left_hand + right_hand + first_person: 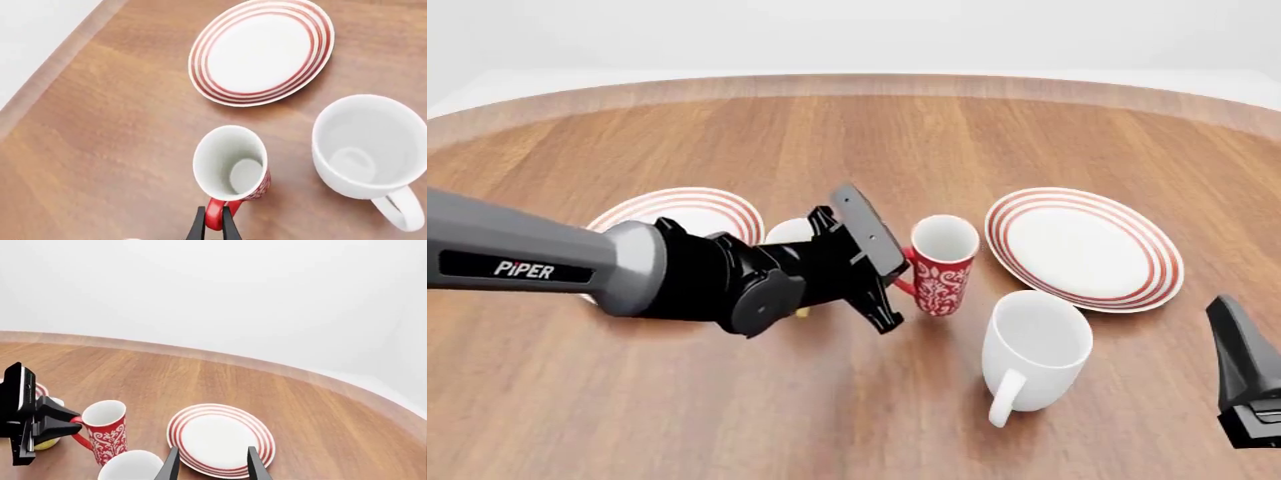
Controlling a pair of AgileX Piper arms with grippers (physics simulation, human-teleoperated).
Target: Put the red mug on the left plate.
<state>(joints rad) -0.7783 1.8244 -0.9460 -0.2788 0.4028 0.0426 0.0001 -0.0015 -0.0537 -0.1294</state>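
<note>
The red mug [942,266] with a white floral pattern stands upright between the two plates; I cannot tell if it is off the table. My left gripper [894,290] is shut on its red handle [214,216], as the left wrist view shows from above, with the mug's white inside [231,161] open to the camera. The left plate [714,206], white with red rings, lies behind my left arm and is partly hidden by it. My right gripper [212,460] is open and empty, low at the front right [1236,345].
An identical right plate [1081,245] lies right of the red mug. A larger white mug [1036,350] stands in front of it. A yellow mug [44,444] is mostly hidden behind my left gripper. The table's far edge [220,359] curves round at the back.
</note>
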